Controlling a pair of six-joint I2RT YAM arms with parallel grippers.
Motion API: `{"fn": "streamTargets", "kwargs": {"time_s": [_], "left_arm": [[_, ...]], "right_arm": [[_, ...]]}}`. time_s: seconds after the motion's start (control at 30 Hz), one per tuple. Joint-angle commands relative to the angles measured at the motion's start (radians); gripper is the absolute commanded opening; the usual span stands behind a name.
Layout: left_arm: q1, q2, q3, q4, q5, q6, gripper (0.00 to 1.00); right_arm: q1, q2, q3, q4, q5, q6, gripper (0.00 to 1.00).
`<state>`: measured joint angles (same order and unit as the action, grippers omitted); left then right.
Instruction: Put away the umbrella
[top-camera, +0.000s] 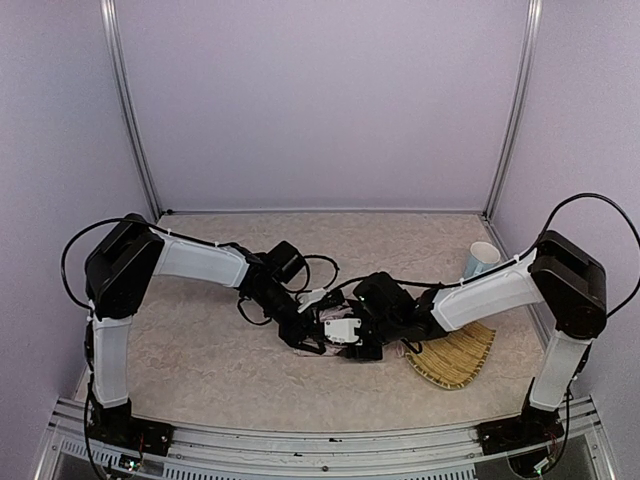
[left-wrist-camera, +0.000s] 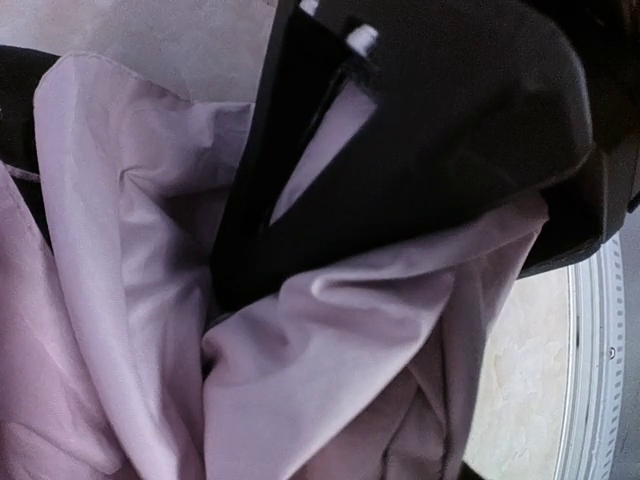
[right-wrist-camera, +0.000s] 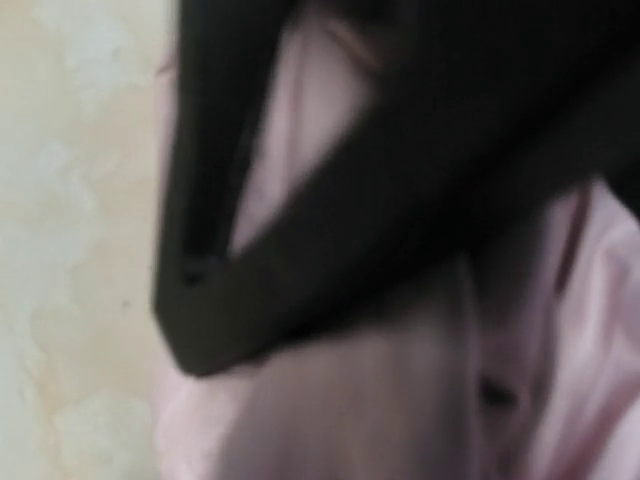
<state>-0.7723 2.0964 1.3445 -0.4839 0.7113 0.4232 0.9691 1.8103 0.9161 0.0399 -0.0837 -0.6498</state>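
Note:
The umbrella (top-camera: 312, 322) lies bunched at the middle of the table, mostly hidden under both grippers. My left gripper (top-camera: 305, 322) and right gripper (top-camera: 362, 335) meet on top of it, almost touching. In the left wrist view the pale pink fabric (left-wrist-camera: 330, 370) fills the frame in folds. My own black finger (left-wrist-camera: 420, 150) presses in from above. In the right wrist view, which is blurred, pink fabric (right-wrist-camera: 380, 400) also lies behind my own black finger (right-wrist-camera: 400, 200). The shaft and handle are hidden.
A woven straw tray (top-camera: 458, 357) lies right of the grippers, under the right forearm. A pale blue cup (top-camera: 481, 259) stands at the back right. Purple walls enclose the table. A rail (left-wrist-camera: 595, 380) runs along the near edge.

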Motion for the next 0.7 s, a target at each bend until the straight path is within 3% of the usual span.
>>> {"fn": "streamTargets", "kwargs": {"time_s": [0.0,0.07,0.13,0.2,0.47,0.67], "left_arm": [[0.035,0.002,-0.079,-0.035,-0.066,-0.082,0.56],[0.064,-0.064,-0.118,0.079,-0.048,-0.129,0.67],[0.089,-0.142,-0.184,0.208,-0.001,-0.159,0.87],[0.109,-0.237,-0.278,0.358,0.031,-0.197,0.94],[0.115,-0.704,-0.755,0.990,-0.140,-0.279,0.93],[-0.062,-0.865,-0.853,0.900,-0.385,-0.023,0.79]], "right_arm": [[0.014,0.022,0.001,-0.107,-0.020,0.002,0.36],[0.013,0.021,0.005,-0.128,-0.040,0.013,0.31],[0.013,0.024,0.012,-0.151,-0.057,0.027,0.25],[0.013,0.027,0.024,-0.182,-0.072,0.045,0.23],[-0.020,0.081,0.138,-0.369,-0.280,0.138,0.20],[-0.092,0.220,0.281,-0.599,-0.515,0.179,0.20]]}}
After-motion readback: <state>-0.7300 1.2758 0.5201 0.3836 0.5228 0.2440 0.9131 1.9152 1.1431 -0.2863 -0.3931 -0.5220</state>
